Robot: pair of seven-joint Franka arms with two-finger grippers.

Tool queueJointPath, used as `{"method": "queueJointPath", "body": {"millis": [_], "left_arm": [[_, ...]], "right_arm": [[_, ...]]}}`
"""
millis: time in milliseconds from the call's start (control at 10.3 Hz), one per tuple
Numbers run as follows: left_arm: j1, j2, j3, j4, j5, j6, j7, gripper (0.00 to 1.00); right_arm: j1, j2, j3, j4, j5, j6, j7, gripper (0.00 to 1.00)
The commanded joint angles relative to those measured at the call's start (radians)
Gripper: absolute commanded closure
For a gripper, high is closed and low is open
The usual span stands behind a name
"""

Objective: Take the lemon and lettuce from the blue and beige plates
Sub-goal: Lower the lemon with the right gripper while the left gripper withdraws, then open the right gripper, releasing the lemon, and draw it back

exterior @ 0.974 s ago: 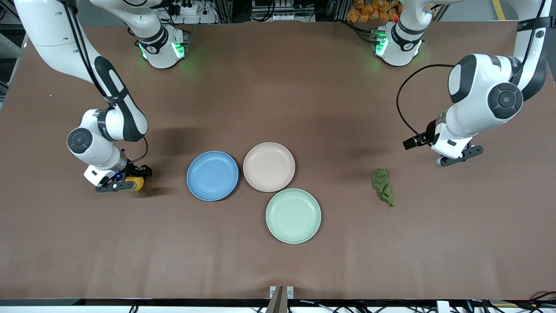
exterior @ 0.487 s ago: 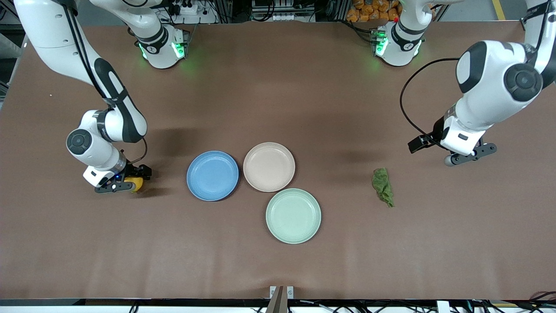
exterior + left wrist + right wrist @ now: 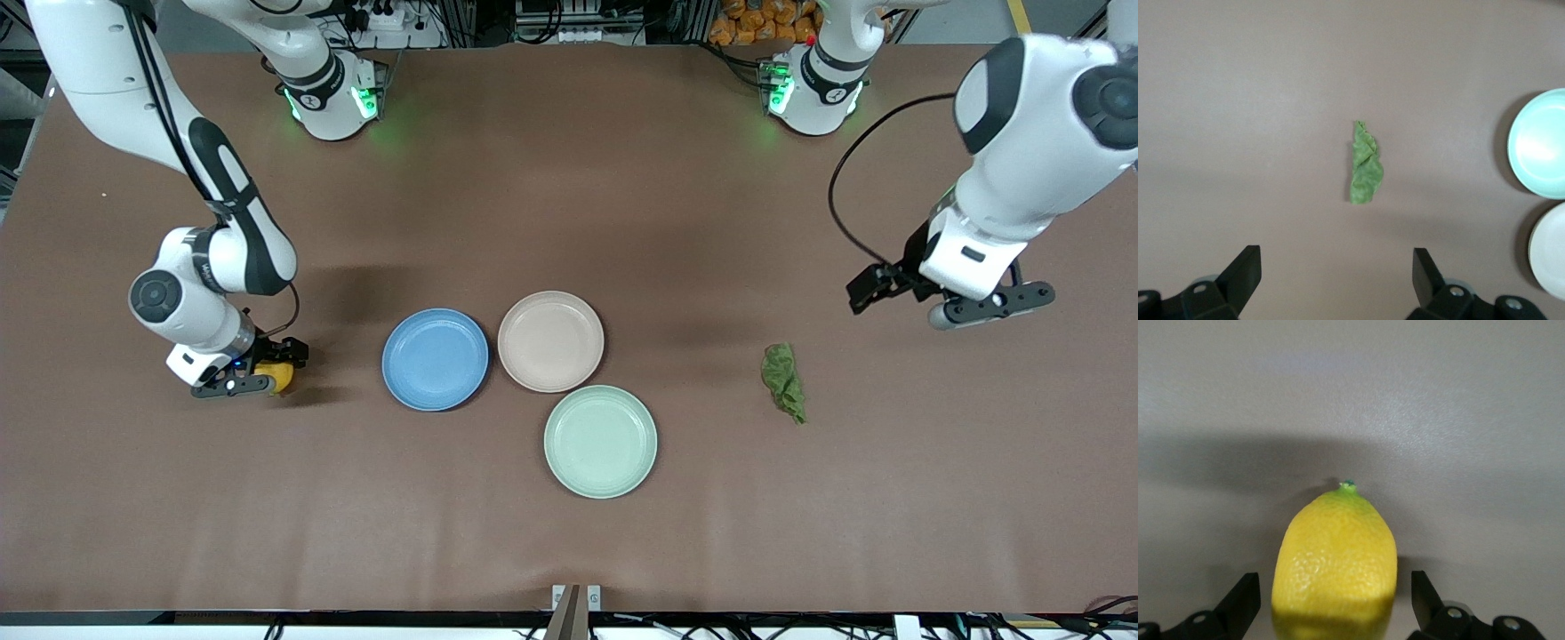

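The lemon [image 3: 277,377] lies on the bench [image 3: 569,178] toward the right arm's end, well apart from the plates, and you can see it sitting between the fingers [image 3: 1238,603] of the right gripper [image 3: 238,378], which is down low at the bench. In the right wrist view the lemon [image 3: 1335,563] has a clear gap on each side, so those fingers are released and spread around it, not pressing it. The lettuce [image 3: 783,382] lies flat on the bench toward the left arm's end, well apart from all three plates and nearer the front camera than the left gripper's spot. Your left gripper [image 3: 989,307] is raised over bare bench near the lettuce, its fingers [image 3: 1245,277] spread wide and holding nothing; the left wrist view looks down on the lettuce [image 3: 1365,165] from above. The blue plate [image 3: 435,359] and the beige plate [image 3: 550,341] sit side by side near the middle of the bench, rims nearly touching, both with nothing on them. A mint-green plate [image 3: 600,441] sits just beside the beige one, nearer the front camera.
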Motion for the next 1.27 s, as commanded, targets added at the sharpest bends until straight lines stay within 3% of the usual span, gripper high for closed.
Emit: {"method": "queueJointPath", "body": {"millis": [0,292,682,1169], "left_arm": [[0.017,-0.029,-0.008,0.104,0.022,-0.167,0.113,0.0],[0.027,-0.034,-0.005,0.198,0.023,-0.267,0.134,0.0],[0.04,-0.037,0.0,0.302,0.039,-0.327,0.227,0.0],[0.038,-0.035,-0.002,0.352,0.029,-0.376,0.222,0.0]], "right_arm": [[-0.011,-0.032,0.011,0.118,0.053,-0.226,-0.005,0.0],[-0.005,-0.068,0.009,0.221,0.079,-0.375,0.007,0.0],[-0.007,-0.17,0.009,0.223,0.081,-0.473,0.036,0.0],[-0.026,-0.262,-0.006,0.322,0.079,-0.646,0.034,0.0]]}}
